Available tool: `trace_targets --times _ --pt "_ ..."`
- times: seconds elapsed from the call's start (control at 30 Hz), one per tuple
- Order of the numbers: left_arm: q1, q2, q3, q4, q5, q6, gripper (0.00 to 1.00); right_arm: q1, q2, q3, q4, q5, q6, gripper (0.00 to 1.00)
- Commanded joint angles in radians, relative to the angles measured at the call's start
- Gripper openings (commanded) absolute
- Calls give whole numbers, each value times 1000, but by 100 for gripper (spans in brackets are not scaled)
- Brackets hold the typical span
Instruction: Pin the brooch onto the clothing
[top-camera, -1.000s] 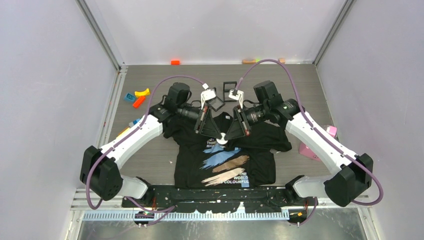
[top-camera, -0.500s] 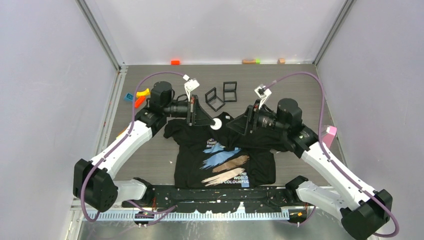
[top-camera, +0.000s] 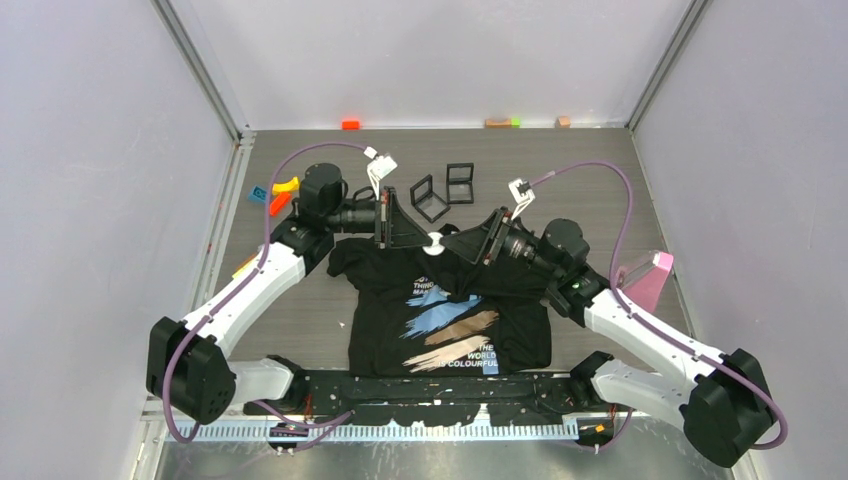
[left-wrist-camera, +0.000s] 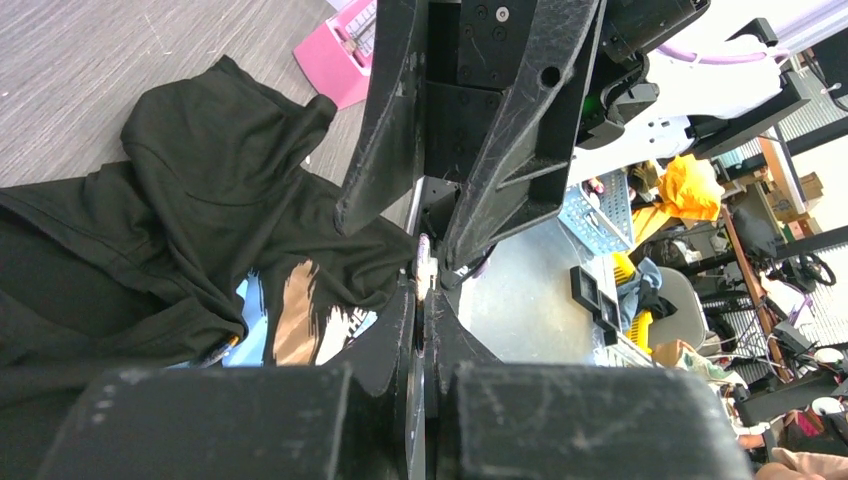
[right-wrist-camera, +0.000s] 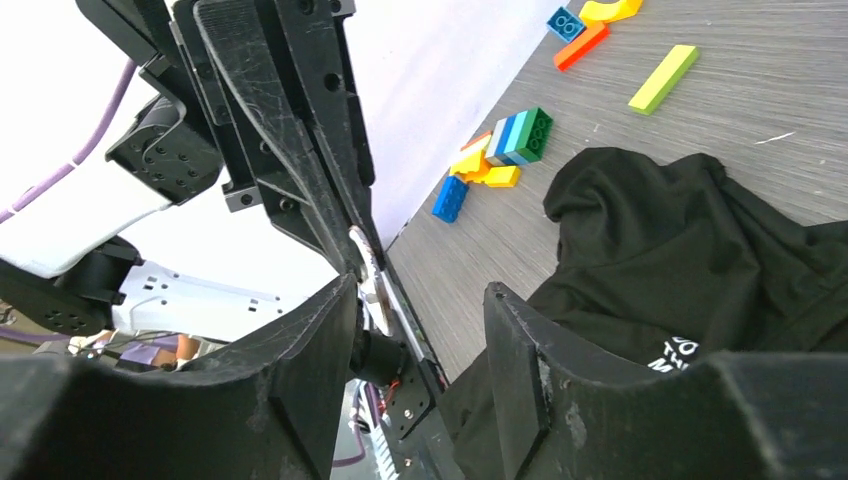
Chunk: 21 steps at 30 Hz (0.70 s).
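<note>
The clothing, a black T-shirt (top-camera: 385, 320) with white text and blue, tan and cream streaks, lies flat in front of the arm bases, its collar bunched. A small white round brooch (top-camera: 435, 240) hangs above the collar, with my left gripper (top-camera: 424, 238) shut on it. It shows edge-on between the fingers in the left wrist view (left-wrist-camera: 424, 268). My right gripper (top-camera: 452, 241) faces the left one from the right, jaws open. In the right wrist view the brooch (right-wrist-camera: 370, 272) sits just beside one finger of my right gripper (right-wrist-camera: 420, 290), not clamped. The T-shirt (right-wrist-camera: 680, 230) lies below.
Two black square frames (top-camera: 445, 188) lie beyond the collar. A pink object (top-camera: 645, 280) sits right of the shirt. Coloured bricks (top-camera: 278, 192) lie at the far left, also seen from the right wrist (right-wrist-camera: 510, 135). Small blocks (top-camera: 350, 124) line the back wall.
My right gripper opened, swung off to the right, then came back to the brooch. My left arm carried the brooch from over the shirt's chest up to its collar.
</note>
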Motion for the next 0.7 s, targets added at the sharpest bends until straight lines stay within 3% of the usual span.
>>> trace_targets --times 0.0,0.67 --pt "-4 -12 0 56 3 -11 0 22 4 17 122 11 19 54" --pt "4 -13 -5 63 2 -17 0 65 24 -6 107 -15 1 34"
